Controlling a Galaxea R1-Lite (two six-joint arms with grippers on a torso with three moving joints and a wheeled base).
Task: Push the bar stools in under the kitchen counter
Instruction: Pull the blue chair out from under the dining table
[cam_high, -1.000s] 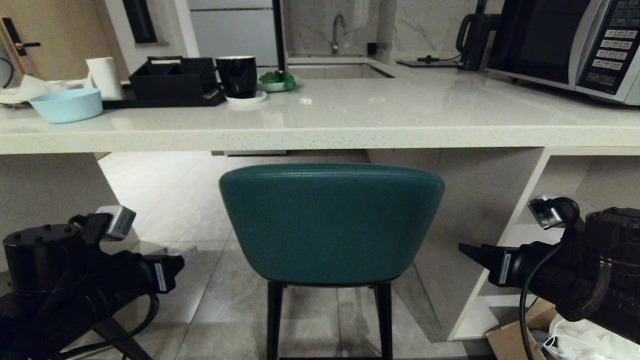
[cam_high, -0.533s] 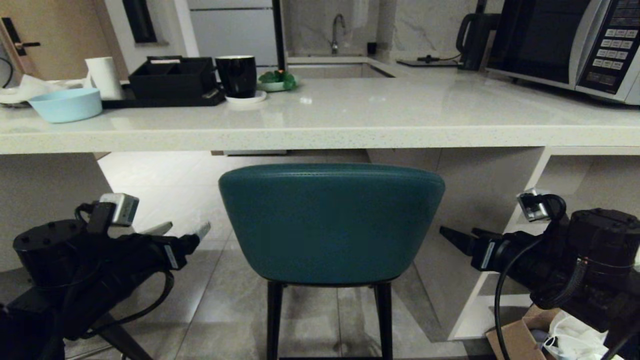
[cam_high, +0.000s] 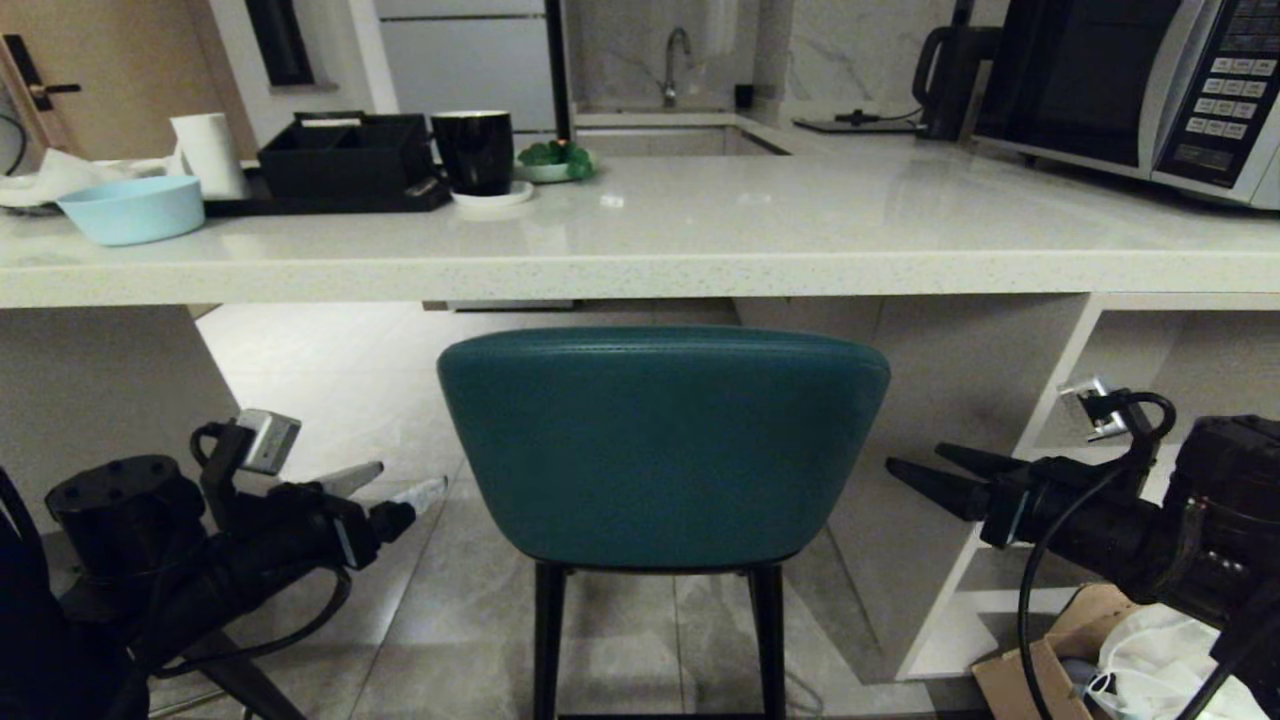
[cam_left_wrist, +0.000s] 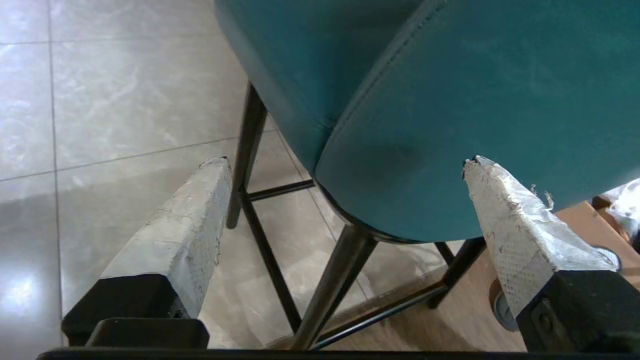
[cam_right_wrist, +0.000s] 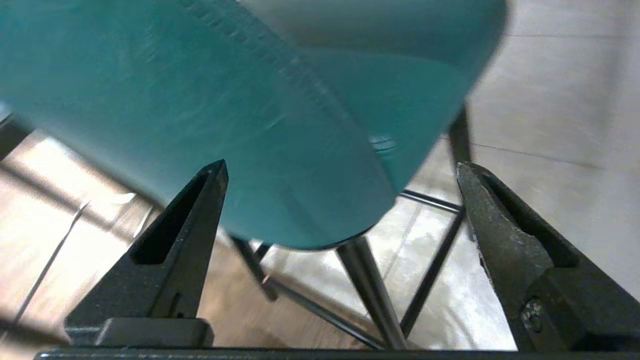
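Left tool (cam_high: 385, 484) at 8 o'clock, right tool (cam_high: 925, 470) at 4 o'clock, both level, pointing inward at the teal stool (cam_high: 660, 450), jaws spread wide, nothing held, not touching it. Stool centred, back below the tabletop (cam_high: 700, 270) edge. Cardboard box (cam_high: 1040, 665) on floor at 5 o'clock.

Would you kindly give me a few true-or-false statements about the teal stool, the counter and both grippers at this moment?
1. The left gripper grips the teal curved-back stool. False: it is open, beside the stool.
2. The right gripper is open. True.
3. A light blue bowl sits on the white speckled stone counter. True.
4. The stool's back stands higher than the countertop. False: it is below the counter's edge.
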